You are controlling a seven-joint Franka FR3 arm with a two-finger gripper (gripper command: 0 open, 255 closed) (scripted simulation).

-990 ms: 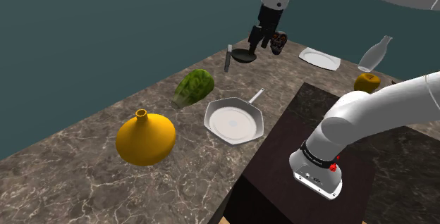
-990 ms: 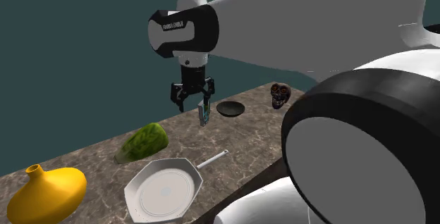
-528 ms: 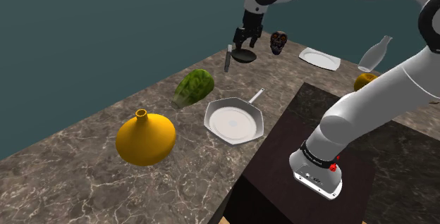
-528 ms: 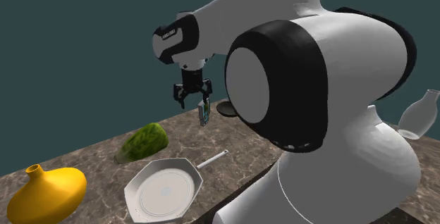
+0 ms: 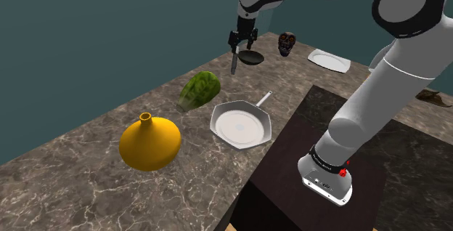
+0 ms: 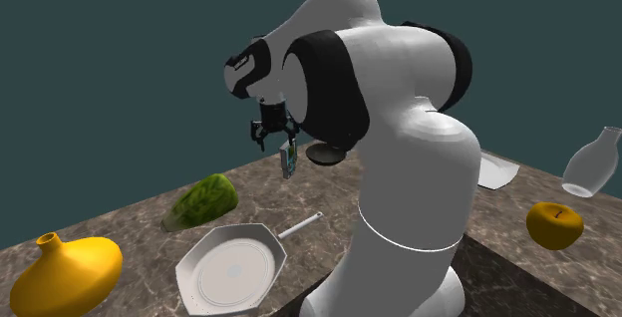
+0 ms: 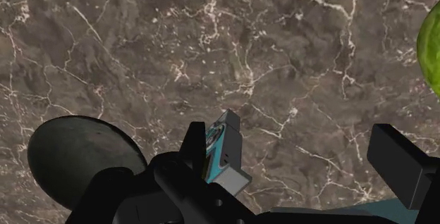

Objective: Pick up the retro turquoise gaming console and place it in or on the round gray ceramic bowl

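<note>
A: Entry one: what is differing from a second ago?

B: The gripper (image 5: 240, 44) is now hanging further toward the shoulder view's left. Before, it was hovering by the bowl (image 5: 252, 58); now it is hovering above the console (image 5: 234, 61). Its fingers are standing wide apart, clasping nothing. The console is staying put, standing on its edge on the marble counter (image 5: 87, 171), just beside the bowl.

A: And through the second exterior view?

B: The arm is no longer blocking the far counter, so a bottle (image 6: 588, 162), a yellow fruit (image 6: 554, 223) and a white plate (image 6: 495, 172) are now showing. The gripper (image 6: 271, 138) is hanging over the console (image 6: 289, 160).

A: Entry two: hidden or unclear?

B: The arm is cutting off part of the bowl (image 6: 326, 153). In the wrist view the turquoise console (image 7: 224, 152) is sitting between the open fingers, close to one finger (image 7: 194, 145); I cannot tell whether they are touching. The gripper (image 7: 289, 138) is covering the console's near end and part of the dark grey bowl (image 7: 74, 156). A brown shape (image 5: 434, 96) is lying too far off to name.

A: Entry three: counts?

B: One console, one bowl, one skull (image 5: 287, 43), one plate, one bottle, one yellow fruit, one green fruit (image 5: 200, 90), one white pan (image 5: 241, 124), one yellow vase (image 5: 150, 142).
</note>
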